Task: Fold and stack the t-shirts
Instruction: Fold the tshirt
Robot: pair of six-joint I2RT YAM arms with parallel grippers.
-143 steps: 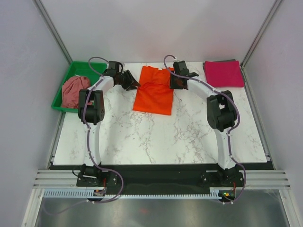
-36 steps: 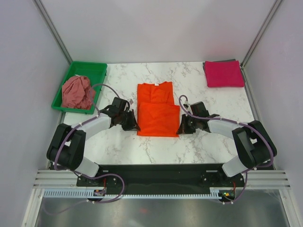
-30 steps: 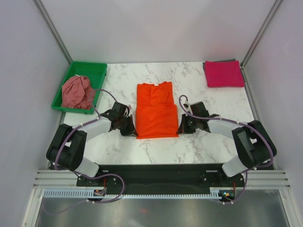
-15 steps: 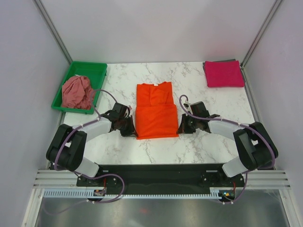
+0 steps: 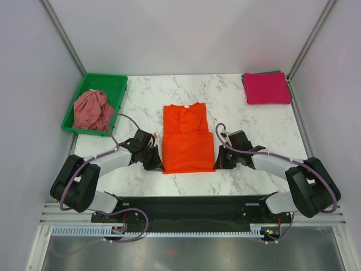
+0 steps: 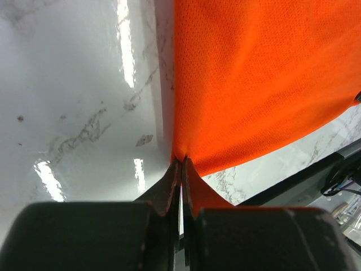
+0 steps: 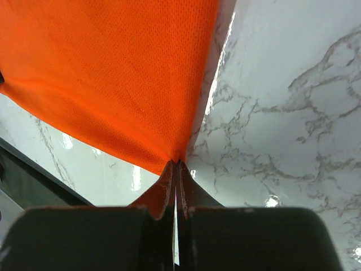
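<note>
The table (image 5: 186, 185) fills most of the top view. The orange shirt (image 5: 188, 141) lies flat in the middle of it, with the neck end toward the top of the frame. Its lower half looks thicker, as if one layer is laid over another. The green tray (image 5: 117, 82) sits at the upper left with the rose shirt (image 5: 90, 109) bunched up inside it. The pink shirt (image 5: 267, 88) lies folded at the upper right.

The left gripper (image 5: 154, 161) is at the lower left corner of the orange shirt. The right gripper (image 5: 220, 160) is at the lower right corner. In each wrist view the two fingers are squeezed tight together, with a bit of orange cloth pinched between the tips. The cloth spreads away from each pinch, smooth and a little stretched.

The step seems to be folding the orange shirt. To do it well, both arms should lift just a little and move at the same speed, so the edge stays straight. They should keep the cloth gently stretched between them so it does not sag or wrinkle. The pinches are small, so a hard tug could pull the cloth free. Both should let go together once the edges line up.
</note>
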